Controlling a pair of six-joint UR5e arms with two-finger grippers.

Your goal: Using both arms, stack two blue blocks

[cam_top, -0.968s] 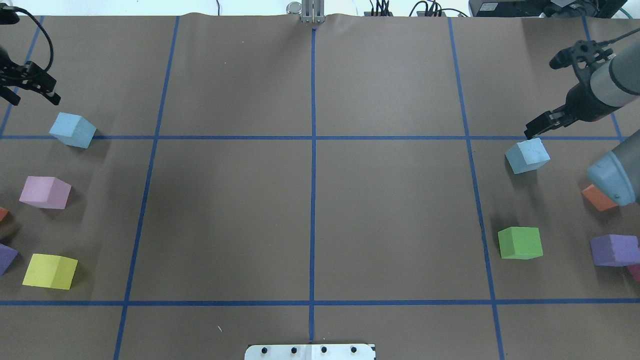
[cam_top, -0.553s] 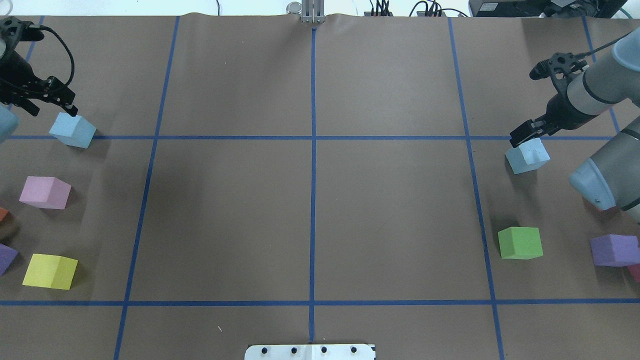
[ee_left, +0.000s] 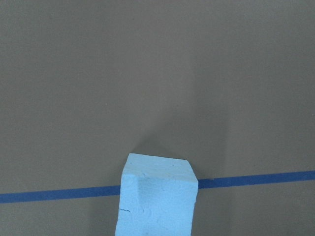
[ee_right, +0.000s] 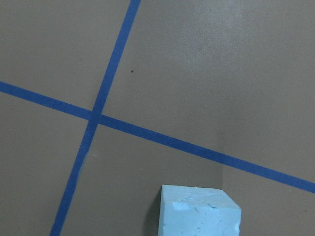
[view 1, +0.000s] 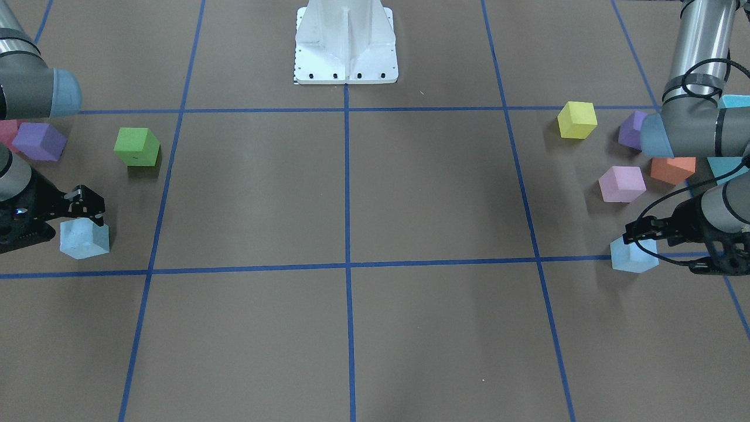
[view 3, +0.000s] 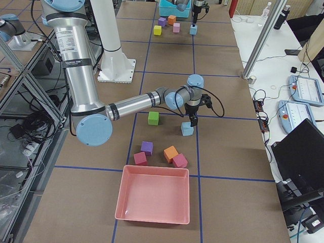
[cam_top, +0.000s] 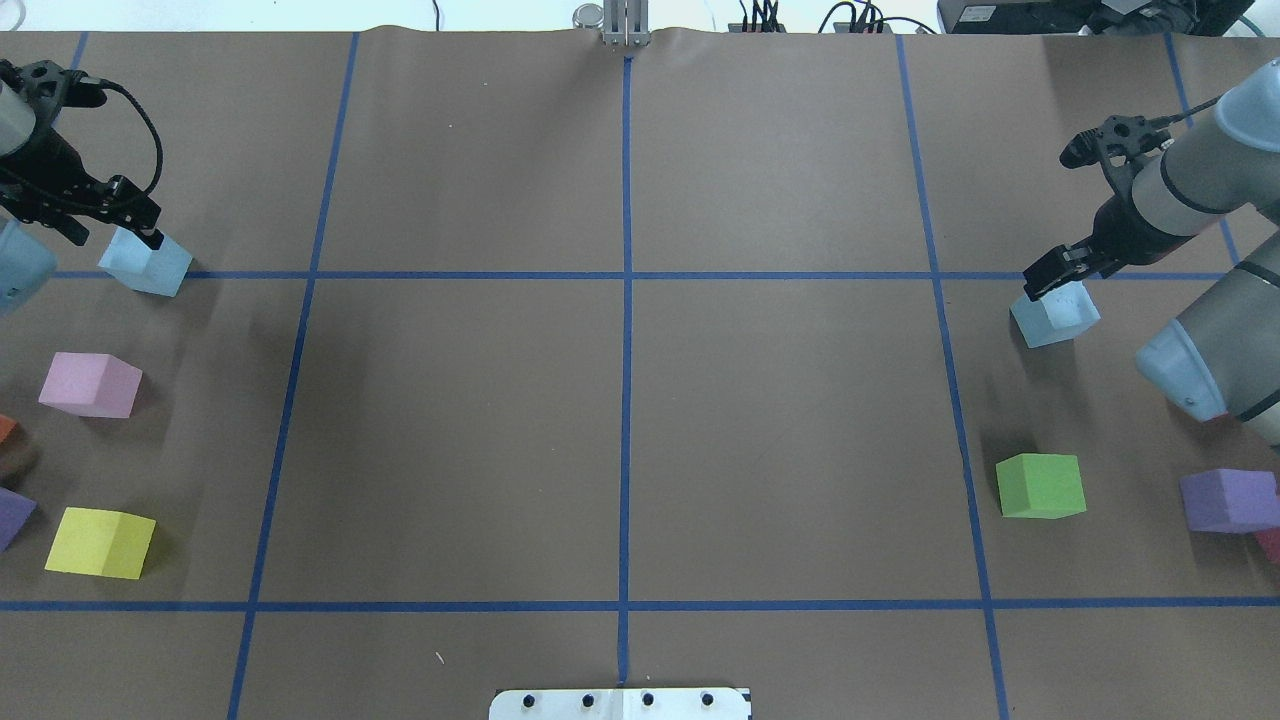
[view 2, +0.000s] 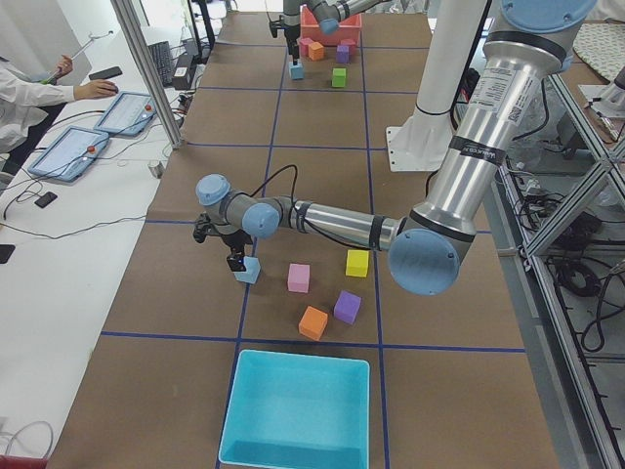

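Observation:
One pale blue block point(cam_top: 146, 262) lies at the far left of the table, on a blue tape line; it also shows in the front view point(view 1: 634, 258) and the left wrist view point(ee_left: 157, 196). My left gripper point(cam_top: 112, 232) is open and hangs low over it, both fingers still higher than its top. The second blue block point(cam_top: 1055, 312) lies at the far right, also in the front view point(view 1: 85, 239) and the right wrist view point(ee_right: 199, 212). My right gripper point(cam_top: 1050, 278) is open, just above that block's far edge.
Near the left block lie a pink cube point(cam_top: 90, 385), a yellow cube point(cam_top: 100, 542) and a turquoise bin point(view 2: 298, 410). Near the right block lie a green cube point(cam_top: 1040, 486), a purple cube point(cam_top: 1225, 500) and a pink bin point(view 3: 154, 200). The white pedestal point(view 1: 345, 41) stands at the robot's side.
Both grippers have come down closer to their blue blocks. Neither block has moved.

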